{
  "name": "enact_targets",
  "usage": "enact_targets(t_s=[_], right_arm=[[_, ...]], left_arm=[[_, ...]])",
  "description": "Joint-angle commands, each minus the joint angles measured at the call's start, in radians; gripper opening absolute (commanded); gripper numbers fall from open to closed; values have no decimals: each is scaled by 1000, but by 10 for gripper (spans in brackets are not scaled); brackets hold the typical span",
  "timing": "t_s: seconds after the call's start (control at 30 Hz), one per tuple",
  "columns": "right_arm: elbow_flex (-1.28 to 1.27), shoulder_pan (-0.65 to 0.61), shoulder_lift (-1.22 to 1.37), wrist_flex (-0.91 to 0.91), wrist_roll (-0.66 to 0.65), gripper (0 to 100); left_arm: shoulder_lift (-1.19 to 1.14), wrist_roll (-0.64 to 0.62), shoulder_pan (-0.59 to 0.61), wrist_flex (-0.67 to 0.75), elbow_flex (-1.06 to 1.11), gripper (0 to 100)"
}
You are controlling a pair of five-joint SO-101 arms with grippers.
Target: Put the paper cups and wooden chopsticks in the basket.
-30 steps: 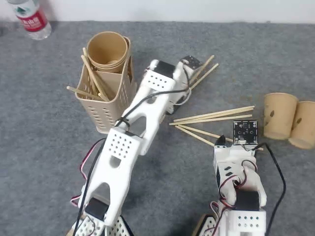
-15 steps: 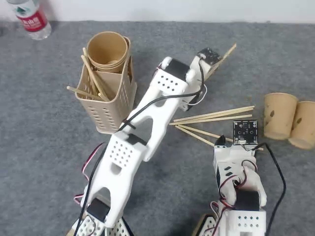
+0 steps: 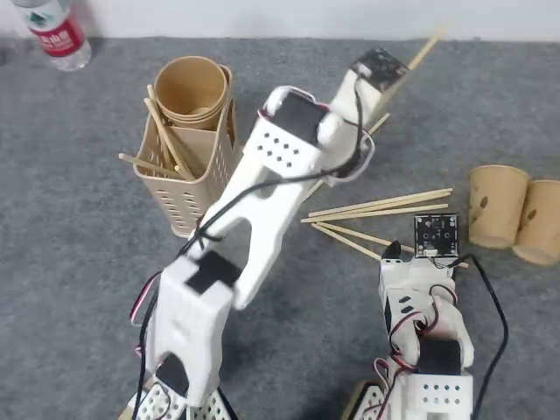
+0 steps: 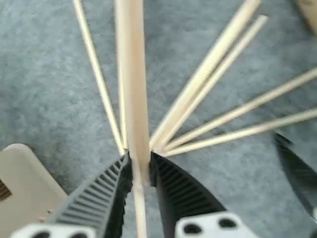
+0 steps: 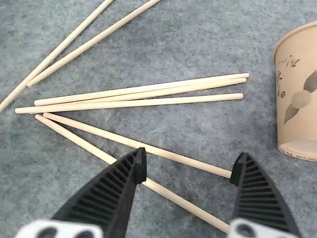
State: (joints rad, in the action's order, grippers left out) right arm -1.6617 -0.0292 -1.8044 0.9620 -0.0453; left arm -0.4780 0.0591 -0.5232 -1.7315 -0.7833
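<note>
The left gripper (image 4: pixel 141 161) pinches one wooden chopstick (image 4: pixel 131 74), held up just right of the basket (image 3: pixel 188 197). The right gripper (image 5: pixel 188 168) gapes wide above loose chopsticks (image 5: pixel 138 96) farther right of the basket. Two paper cups (image 3: pixel 497 206) lie farthest from it.

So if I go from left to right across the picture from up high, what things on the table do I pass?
water bottle → basket → loose chopsticks → paper cup → second paper cup
</note>
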Motion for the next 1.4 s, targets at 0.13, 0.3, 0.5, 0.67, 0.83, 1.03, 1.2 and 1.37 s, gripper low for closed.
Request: enact_targets(t_s=[0.13,0.3,0.5,0.67,0.83,1.03,1.2,1.37], right_arm=[[-8,7,-10,-22,-14,284],[-8,7,-10,-22,-14,284],[-8,5,-10,-22,-14,284],[-8,4,-10,-22,-14,284],[-9,4,-10,-22,-14,284],[-9,4,-10,-22,-14,284],[-15,4,-10,-28,-14,284],[-15,4,-10,-30,-14,284]], left_arm=[[460,5,20,173,406,11],[793,49,120,377,687,11],[1129,46,227,565,753,11],[1217,43,397,721,757,11],[1272,-103,572,885,961,11],[1591,-126,612,1266,1508,11],[1700,-89,612,1425,1719,11],[1643,-92,614,1427,1722,11]])
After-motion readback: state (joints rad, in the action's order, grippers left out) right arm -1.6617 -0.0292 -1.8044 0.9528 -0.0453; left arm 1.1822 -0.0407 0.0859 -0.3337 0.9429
